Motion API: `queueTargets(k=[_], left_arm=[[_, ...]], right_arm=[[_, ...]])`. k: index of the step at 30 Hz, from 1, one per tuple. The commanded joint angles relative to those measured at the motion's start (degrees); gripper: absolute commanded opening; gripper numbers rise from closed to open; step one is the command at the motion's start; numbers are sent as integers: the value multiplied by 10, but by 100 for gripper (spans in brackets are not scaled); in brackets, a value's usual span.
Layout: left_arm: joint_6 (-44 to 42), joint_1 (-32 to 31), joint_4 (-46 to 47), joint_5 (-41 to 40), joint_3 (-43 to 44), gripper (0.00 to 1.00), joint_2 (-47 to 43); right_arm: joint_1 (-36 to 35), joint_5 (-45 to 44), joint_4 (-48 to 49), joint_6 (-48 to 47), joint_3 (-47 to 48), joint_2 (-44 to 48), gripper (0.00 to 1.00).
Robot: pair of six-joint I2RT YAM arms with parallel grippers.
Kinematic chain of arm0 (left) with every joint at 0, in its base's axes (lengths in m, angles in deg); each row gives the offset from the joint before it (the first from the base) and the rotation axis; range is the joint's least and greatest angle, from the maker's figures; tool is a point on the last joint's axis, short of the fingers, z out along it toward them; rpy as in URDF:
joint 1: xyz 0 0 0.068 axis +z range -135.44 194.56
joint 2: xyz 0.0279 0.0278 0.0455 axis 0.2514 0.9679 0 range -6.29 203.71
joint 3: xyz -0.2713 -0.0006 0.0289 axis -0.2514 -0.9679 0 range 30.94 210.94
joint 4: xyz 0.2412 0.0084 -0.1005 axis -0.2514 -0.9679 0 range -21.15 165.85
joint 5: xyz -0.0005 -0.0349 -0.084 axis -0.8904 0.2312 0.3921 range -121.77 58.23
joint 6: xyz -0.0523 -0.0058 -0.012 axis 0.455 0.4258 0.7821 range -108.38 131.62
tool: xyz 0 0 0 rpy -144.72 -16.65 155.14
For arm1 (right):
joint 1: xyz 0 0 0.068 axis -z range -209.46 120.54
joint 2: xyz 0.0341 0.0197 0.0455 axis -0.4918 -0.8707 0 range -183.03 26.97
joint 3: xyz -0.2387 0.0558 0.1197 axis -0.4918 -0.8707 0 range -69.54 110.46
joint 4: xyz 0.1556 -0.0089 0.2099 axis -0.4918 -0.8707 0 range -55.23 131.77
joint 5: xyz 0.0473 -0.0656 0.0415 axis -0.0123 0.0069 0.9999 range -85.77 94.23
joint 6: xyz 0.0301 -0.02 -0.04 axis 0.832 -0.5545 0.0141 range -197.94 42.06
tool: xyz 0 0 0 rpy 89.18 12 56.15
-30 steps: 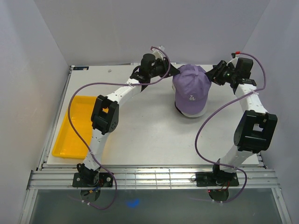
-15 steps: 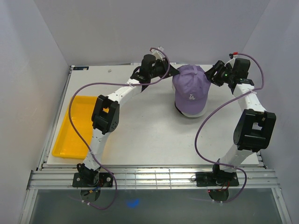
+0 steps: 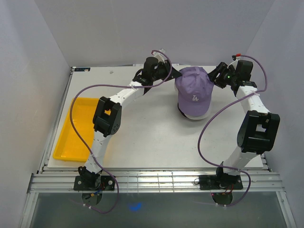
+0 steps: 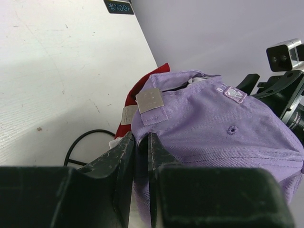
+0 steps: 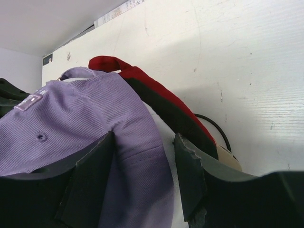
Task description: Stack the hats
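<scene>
The lavender cap point(image 3: 194, 88) with the white LA lies on top of a pile of hats at the back middle of the table. Under it the red cap point(image 4: 142, 85) shows, and in the right wrist view point(image 5: 156, 92) a black layer lies just below the red. A white brim point(image 3: 192, 117) peeks out at the pile's near edge. My left gripper point(image 3: 172, 76) is shut on the lavender cap's rear edge point(image 4: 140, 147). My right gripper point(image 3: 214, 78) is open, its jaws astride the lavender cap's side point(image 5: 142, 156), one finger point(image 5: 90, 175) touching the fabric.
A black wire loop point(image 4: 76, 142) lies on the white table point(image 3: 142, 137) beside the pile and also shows in the right wrist view point(image 5: 216, 126). A yellow tray point(image 3: 64, 142) sits at the left edge. Grey walls close in at the back and sides.
The right wrist has hardly moved, and the lavender cap is in much the same place. The left arm has hardly moved.
</scene>
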Motion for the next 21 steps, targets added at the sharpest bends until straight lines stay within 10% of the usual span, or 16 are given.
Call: queueTargets(k=[1,21], left_arm=[[-18,-15,-98,-13,-36,25,2],[-33,-16,-124,-28,-49,66,-8]], right_arm=[[-13,-28,-79,-25,-33,-42,59],[-13,-34,-86,-20,-42,-36,66]])
